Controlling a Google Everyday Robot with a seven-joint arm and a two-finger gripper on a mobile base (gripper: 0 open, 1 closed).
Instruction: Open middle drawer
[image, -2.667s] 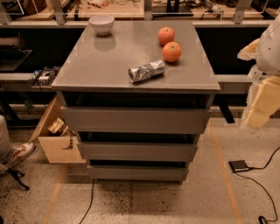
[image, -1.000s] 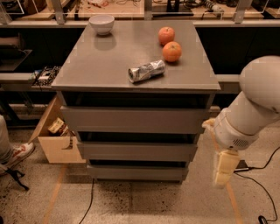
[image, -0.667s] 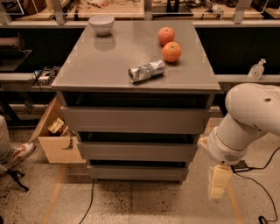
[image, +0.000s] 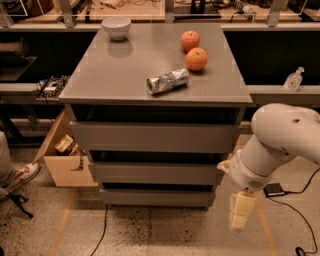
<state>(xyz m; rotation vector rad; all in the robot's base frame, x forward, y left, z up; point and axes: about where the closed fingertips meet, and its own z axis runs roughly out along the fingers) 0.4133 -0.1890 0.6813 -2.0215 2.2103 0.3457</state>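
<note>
The grey cabinet (image: 90, 90) shows three handleless drawer fronts, all closed. The middle drawer (image: 155, 173) is the mid-sized flat grey panel, below the taller top front (image: 150, 137) and above the slim bottom front (image: 155, 197). My white arm (image: 280, 137) comes in from the right. The cream gripper (image: 239, 220) hangs pointing down at the cabinet's lower right corner. It is just right of the drawer fronts, about level with the bottom one, and touches no front.
On the cabinet top are a white bowl (image: 116, 27), two orange fruits (image: 190, 40) (image: 196, 59) and a crushed can (image: 167, 81). A wooden box (image: 62, 160) leans at the left. A shoe (image: 20, 177) is at far left. A black device (image: 274, 189) with cables lies on the floor at the right.
My arm has swung in from the far right and lowered. The gripper has come down and left towards the cabinet's lower right corner. The drawers have not moved.
</note>
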